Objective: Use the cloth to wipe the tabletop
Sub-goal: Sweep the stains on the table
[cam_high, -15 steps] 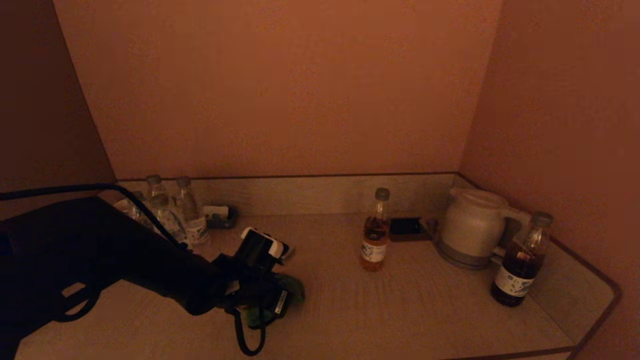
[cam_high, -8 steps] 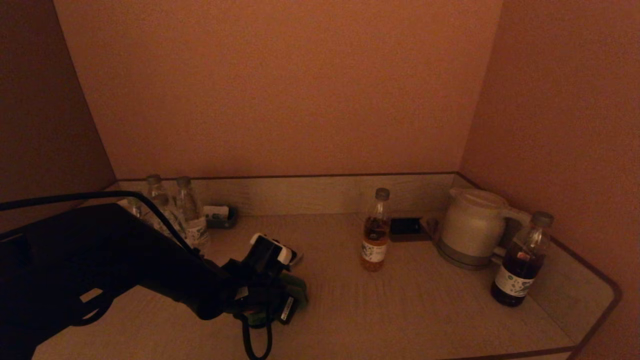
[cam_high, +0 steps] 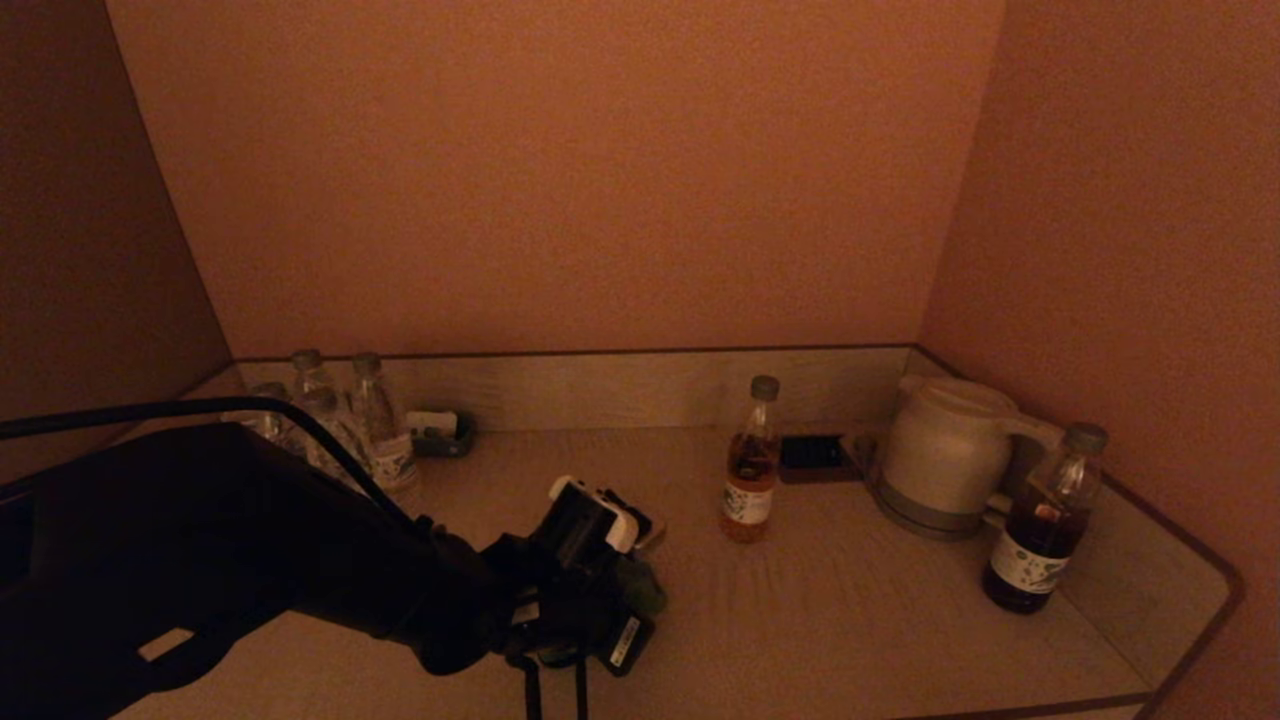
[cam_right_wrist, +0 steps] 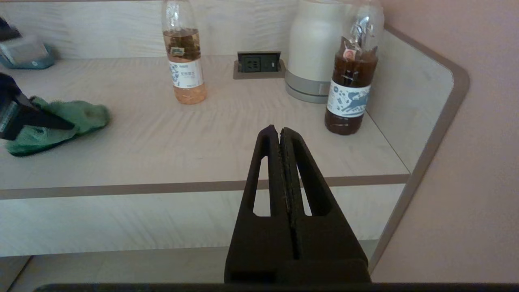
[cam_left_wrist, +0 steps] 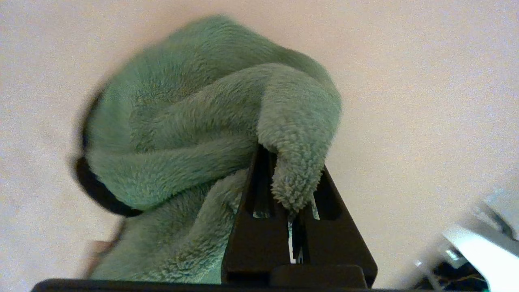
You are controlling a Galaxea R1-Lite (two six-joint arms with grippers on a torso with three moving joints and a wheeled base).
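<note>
The green cloth lies bunched on the light wood-grain tabletop, left of the middle. My left gripper is shut on a fold of it and presses it onto the surface. In the head view the left gripper mostly hides the cloth. The right wrist view shows the cloth from the side, bunched on the tabletop. My right gripper is shut and empty, held off the counter's front edge, out of the head view.
An amber drink bottle stands right of the cloth. A white kettle, a dark drink bottle and a power socket are at the back right. Water bottles and a small tray are at the back left.
My left gripper has slid to the right and a little toward the front along the tabletop, dragging the cloth with it. The bottles and kettle have not moved.
</note>
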